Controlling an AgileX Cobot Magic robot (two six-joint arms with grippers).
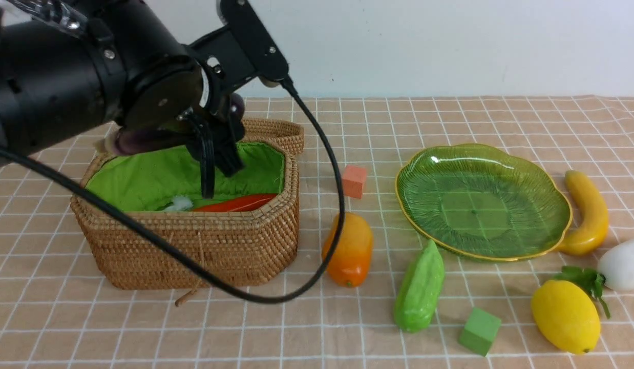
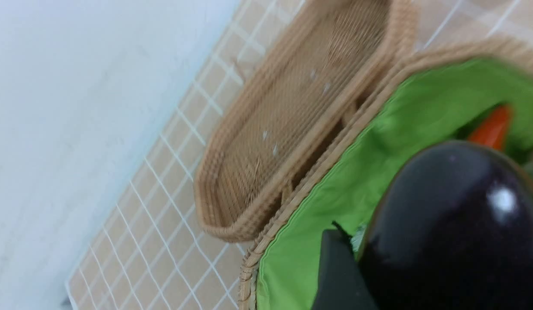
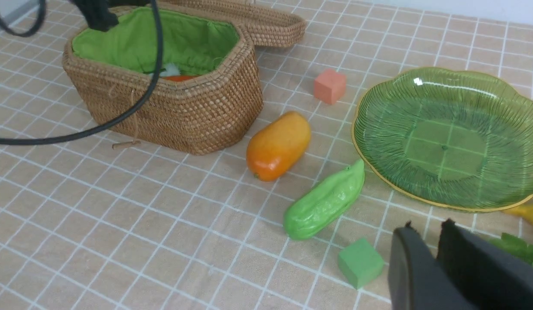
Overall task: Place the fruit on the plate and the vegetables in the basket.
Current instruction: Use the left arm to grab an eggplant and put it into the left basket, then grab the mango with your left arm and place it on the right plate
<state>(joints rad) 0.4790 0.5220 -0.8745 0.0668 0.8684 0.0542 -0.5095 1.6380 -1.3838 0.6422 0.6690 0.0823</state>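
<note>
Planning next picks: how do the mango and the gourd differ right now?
The mango is orange-yellow, smooth and plump; the gourd is light green, ridged and slimmer. The mango lies beside the basket, the gourd nearer the plate. Both lie on the cloth, unsorted.

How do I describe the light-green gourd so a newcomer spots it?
Start at the wide translucent green glass plate. Off its near-left rim lies the ridged light-green gourd. It is long and pointed, unlike the oval orange mango and the small green cube beside it.
</note>
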